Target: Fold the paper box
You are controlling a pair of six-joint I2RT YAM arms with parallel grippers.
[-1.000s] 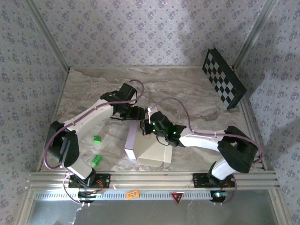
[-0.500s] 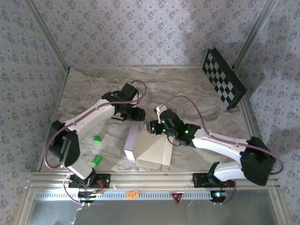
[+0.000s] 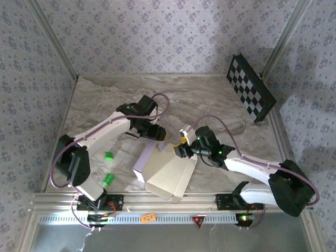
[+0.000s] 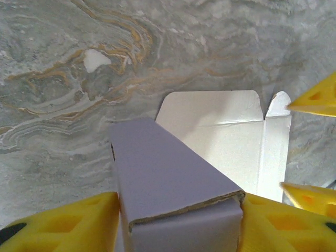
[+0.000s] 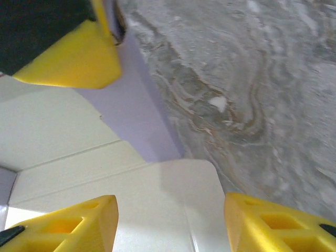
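The paper box [image 3: 168, 170] lay on the marble-patterned table [image 3: 220, 105] at near centre, between the two arms, its near end reaching over the near rail. It was partly unfolded. Its cream-white inner face was turned upward, and a lavender panel stood raised along its left edge.

The left gripper [image 3: 153, 132] was at the far-left end of the box. In the left wrist view its yellow fingers [image 4: 63, 223] were clamped on the raised lavender panel, one pad against each side, with no gap seen. The cream flaps were raised at a slant beyond it.

The right gripper [image 3: 182, 148] was at the far-right edge of the box, near the left gripper but apart from it. In the right wrist view its fingers [image 5: 65, 223] stood spread above a rounded cream flap and held nothing. Whether they touched the flap could not be told.

Two small green objects [image 3: 108, 155] lay near the left arm, well apart from the box. A black-and-white checkerboard panel [image 3: 250, 95] leaned at the far right.
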